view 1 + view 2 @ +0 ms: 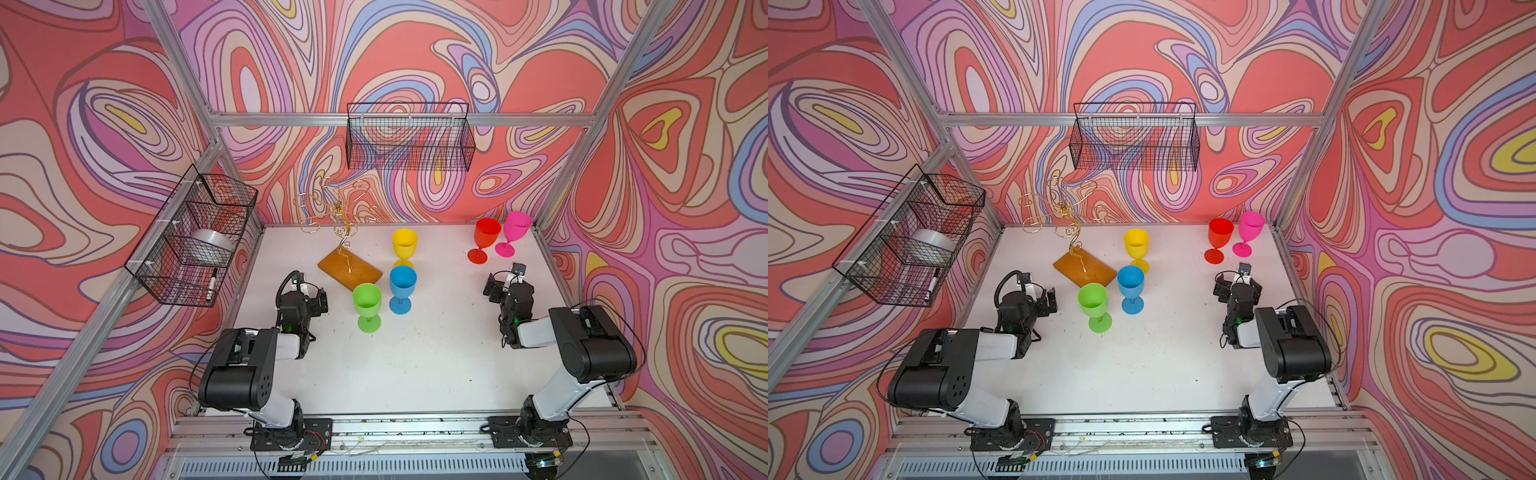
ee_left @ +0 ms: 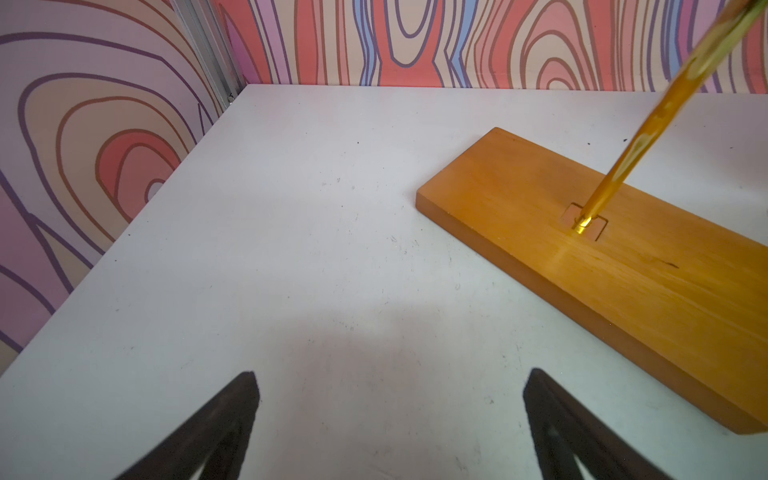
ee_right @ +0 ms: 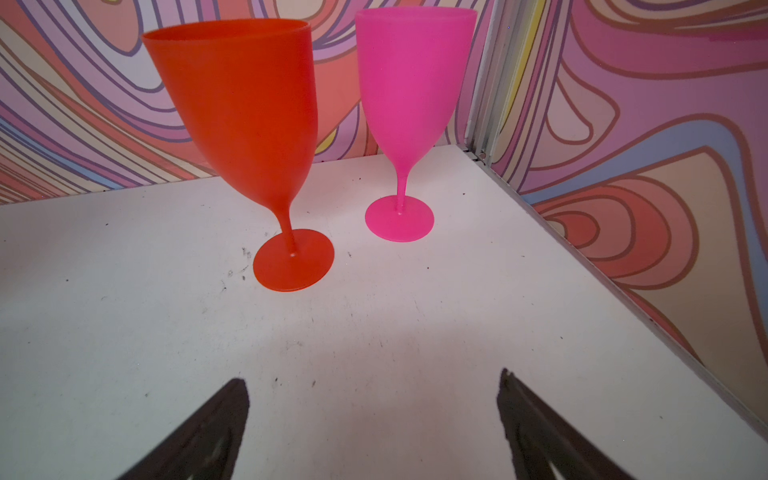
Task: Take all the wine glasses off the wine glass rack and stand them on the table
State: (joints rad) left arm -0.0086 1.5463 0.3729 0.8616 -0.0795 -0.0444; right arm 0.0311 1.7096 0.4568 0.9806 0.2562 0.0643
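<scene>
The wine glass rack (image 1: pixel 337 206) (image 1: pixel 1065 212) is a thin gold wire tree on an amber base (image 1: pixel 350 270) (image 2: pixel 623 282) at the back left of the white table. I see no glass on its curled arms. Several plastic wine glasses stand upright on the table: yellow (image 1: pixel 404 245), blue (image 1: pixel 402 284), green (image 1: pixel 367 301), red (image 1: pixel 486 237) (image 3: pixel 249 112) and pink (image 1: pixel 516 228) (image 3: pixel 411 83). My left gripper (image 1: pixel 309 291) (image 2: pixel 390 378) is open in front and to the left of the base. My right gripper (image 1: pixel 505 280) (image 3: pixel 374 378) is open in front of the red and pink glasses.
A black mesh basket (image 1: pixel 195 237) on the left wall holds a white bowl and a marker (image 1: pixel 212 284). Another black mesh basket (image 1: pixel 409 139) hangs on the back wall above the table. Aluminium frame posts stand at the corners.
</scene>
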